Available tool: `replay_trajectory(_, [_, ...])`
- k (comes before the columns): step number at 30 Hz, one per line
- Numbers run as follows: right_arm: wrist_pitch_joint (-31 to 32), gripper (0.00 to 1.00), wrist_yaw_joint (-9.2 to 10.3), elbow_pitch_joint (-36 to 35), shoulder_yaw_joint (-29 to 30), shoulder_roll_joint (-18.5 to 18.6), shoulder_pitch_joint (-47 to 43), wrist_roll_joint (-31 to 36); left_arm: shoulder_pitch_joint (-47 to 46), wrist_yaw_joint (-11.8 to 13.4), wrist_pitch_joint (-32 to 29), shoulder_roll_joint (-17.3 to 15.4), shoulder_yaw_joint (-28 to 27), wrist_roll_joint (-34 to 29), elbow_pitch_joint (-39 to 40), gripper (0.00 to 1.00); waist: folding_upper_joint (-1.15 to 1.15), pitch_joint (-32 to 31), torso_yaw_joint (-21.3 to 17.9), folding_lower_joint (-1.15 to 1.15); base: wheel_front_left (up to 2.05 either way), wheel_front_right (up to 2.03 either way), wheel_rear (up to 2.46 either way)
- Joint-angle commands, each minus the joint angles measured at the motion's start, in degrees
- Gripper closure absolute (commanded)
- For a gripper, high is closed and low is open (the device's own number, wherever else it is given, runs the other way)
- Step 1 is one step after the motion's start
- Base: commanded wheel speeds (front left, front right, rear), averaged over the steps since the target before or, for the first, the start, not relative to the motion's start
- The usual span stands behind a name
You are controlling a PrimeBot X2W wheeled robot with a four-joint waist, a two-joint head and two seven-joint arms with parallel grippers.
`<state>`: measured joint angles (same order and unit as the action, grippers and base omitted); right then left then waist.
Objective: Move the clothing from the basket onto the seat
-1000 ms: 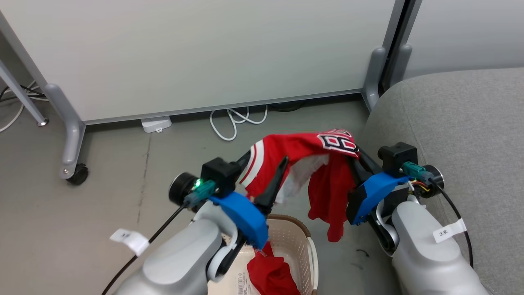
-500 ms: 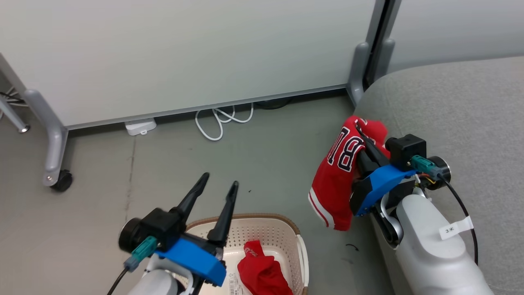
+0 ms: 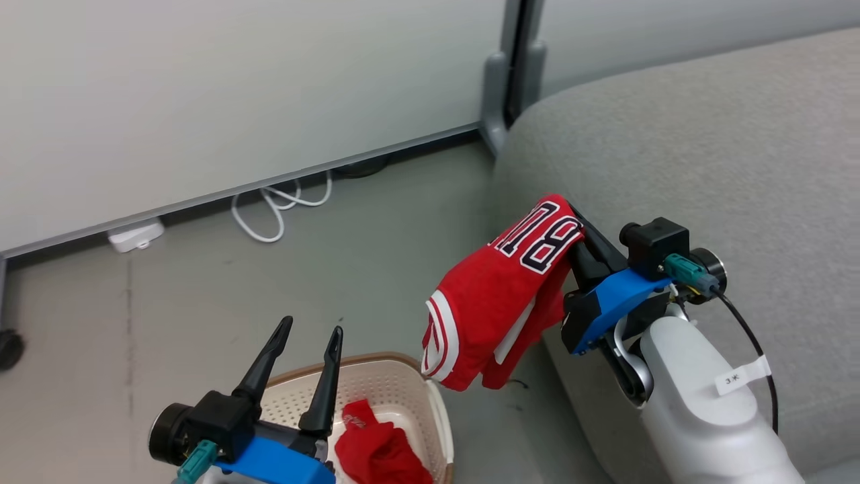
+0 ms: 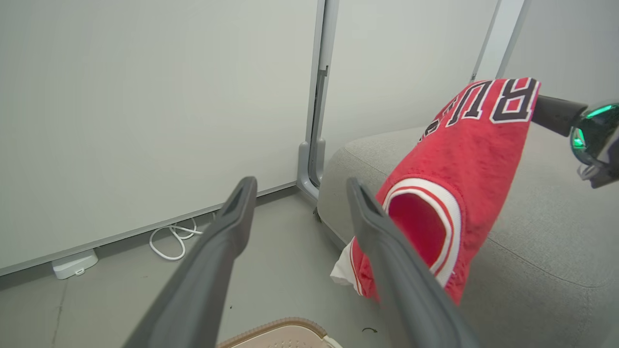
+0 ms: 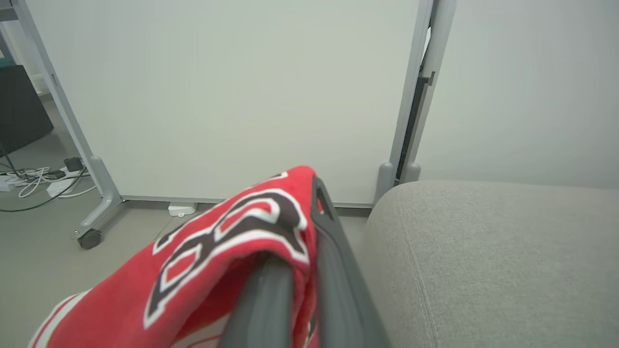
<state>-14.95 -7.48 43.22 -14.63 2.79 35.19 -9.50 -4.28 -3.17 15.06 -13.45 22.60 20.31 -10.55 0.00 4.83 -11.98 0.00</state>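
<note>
**Jersey hanging by the seat's edge, one garment lying in the basket**

The grey seat [image 3: 705, 134] is taking up the right side of the head view. The cream basket [image 3: 393, 393] is sitting on the floor [image 3: 201, 282] near the seat's left edge, and it is holding one crumpled red garment [image 3: 379, 450]. The lettered red jersey [image 3: 497, 296] is hanging in the air just beside the seat's edge, over the floor between seat and basket. The right jaws are pinching its top fold, closed tight on the cloth. The left jaws are standing wide apart, gripping nothing, over the basket's left side.
</note>
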Motion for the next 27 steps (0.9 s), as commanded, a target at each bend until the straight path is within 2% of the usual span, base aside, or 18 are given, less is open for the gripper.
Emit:
replay_trajectory(1, [-0.06, 1.00, -0.03, -0.54, -0.14, 0.18, -0.24, -0.36, 0.37, -0.52, 0.16, 0.29, -0.94, -0.58, 0.33, 0.00, 0.00, 0.84, -2.94, 0.00, 0.00, 0.00, 0.00])
replay_trajectory(7, [0.04, 1.00, -0.03, -1.64, -0.14, 0.17, -0.59, -1.29, -0.29, -2.71, 0.16, 1.43, -3.04, -3.12, 0.39, 0.00, 0.00, 2.25, -8.13, 0.00, 0.00, 0.00, 0.00])
replay_trajectory(15, [-0.01, 1.00, -0.03, -4.27, 1.16, 0.12, -2.15, -1.68, -0.90, -3.88, 0.16, 2.57, -4.12, -5.63, 0.14, 0.00, 0.00, 3.47, -13.44, 0.00, 0.00, 0.00, 0.00])
replay_trajectory(21, [0.24, 1.00, -0.03, -5.31, 1.63, 0.13, -2.79, -1.92, -1.30, -4.16, 0.16, 2.90, -4.45, -6.46, -0.11, 0.00, 0.00, 4.09, -15.17, 0.00, 0.00, 0.00, 0.00])
replay_trajectory(27, [0.46, 1.00, -0.03, -5.95, 2.23, 0.13, -3.18, -1.92, -1.67, -4.32, 0.16, 3.02, -3.99, -6.81, 0.05, 0.00, 0.00, 4.34, -15.12, 0.00, 0.00, 0.00, 0.00])
